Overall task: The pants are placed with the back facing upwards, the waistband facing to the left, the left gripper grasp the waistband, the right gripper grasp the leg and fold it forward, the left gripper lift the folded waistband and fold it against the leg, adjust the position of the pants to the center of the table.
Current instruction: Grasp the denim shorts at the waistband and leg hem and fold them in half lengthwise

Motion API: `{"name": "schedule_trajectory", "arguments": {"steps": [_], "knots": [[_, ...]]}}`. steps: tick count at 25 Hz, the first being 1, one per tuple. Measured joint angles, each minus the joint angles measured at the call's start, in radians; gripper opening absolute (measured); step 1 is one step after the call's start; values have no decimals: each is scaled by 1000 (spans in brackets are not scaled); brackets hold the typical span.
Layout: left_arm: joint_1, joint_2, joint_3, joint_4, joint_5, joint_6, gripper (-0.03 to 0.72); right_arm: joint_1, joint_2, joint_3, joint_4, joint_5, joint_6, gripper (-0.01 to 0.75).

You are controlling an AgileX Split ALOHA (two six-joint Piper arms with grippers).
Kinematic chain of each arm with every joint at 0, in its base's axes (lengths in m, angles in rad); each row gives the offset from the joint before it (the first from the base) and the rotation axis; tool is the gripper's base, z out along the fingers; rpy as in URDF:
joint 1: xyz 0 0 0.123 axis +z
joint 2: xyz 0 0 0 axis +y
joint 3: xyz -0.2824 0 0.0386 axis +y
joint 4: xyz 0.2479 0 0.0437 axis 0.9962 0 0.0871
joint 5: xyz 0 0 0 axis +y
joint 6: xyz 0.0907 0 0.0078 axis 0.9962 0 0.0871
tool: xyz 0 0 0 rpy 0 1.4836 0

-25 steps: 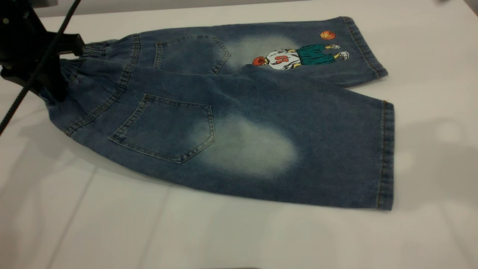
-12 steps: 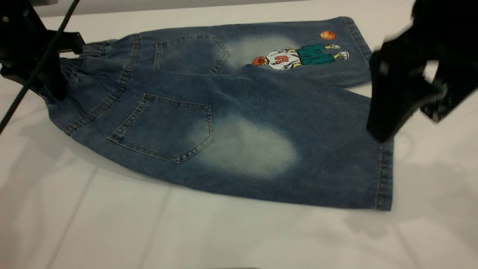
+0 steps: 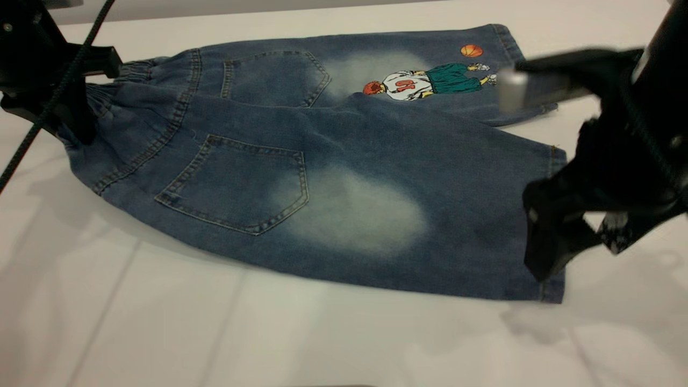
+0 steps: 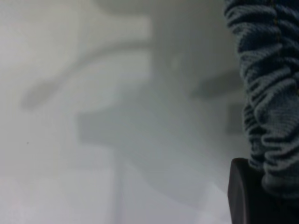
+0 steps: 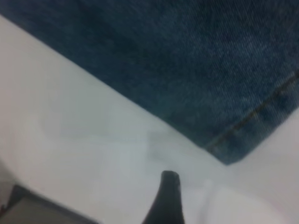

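Observation:
The pants' legs lie on the table [image 3: 161, 322], back pockets up, with the waistband held up off it. The puckered waistband [image 3: 99, 94] is at the left, the cartoon-print leg at the far side. My left gripper [image 3: 88, 94] is shut on the waistband [image 4: 268, 93], which bunches against one finger [image 4: 240, 196] in the left wrist view. The plain leg [image 3: 376, 215] with its pale patch lies nearest. My right gripper [image 3: 529, 177] hovers open over that leg's hem, with nothing between its fingers. The right wrist view shows one fingertip [image 5: 169, 186] above bare table, beside the leg's hem corner [image 5: 229, 154].
White tabletop surrounds the pants, with wide room in front and to the right. The left gripper's black cable [image 3: 48, 107] hangs across the left edge of the exterior view. The table's far edge runs close behind the printed leg [image 3: 430, 80].
The right gripper came in from the right, first over the leg hems, then lower and nearer over the plain leg's hem. The left gripper and the pants have stayed put.

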Motion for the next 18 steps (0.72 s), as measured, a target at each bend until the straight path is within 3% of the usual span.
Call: {"name": "schedule_trajectory", "arguments": {"steps": [11, 18], "knots": [[0, 0, 0, -8, 4, 0, 87, 3, 153, 0, 3, -119, -47, 585], [0, 0, 0, -8, 5, 0, 87, 72, 159, 0, 24, -174, -69, 585]]}}
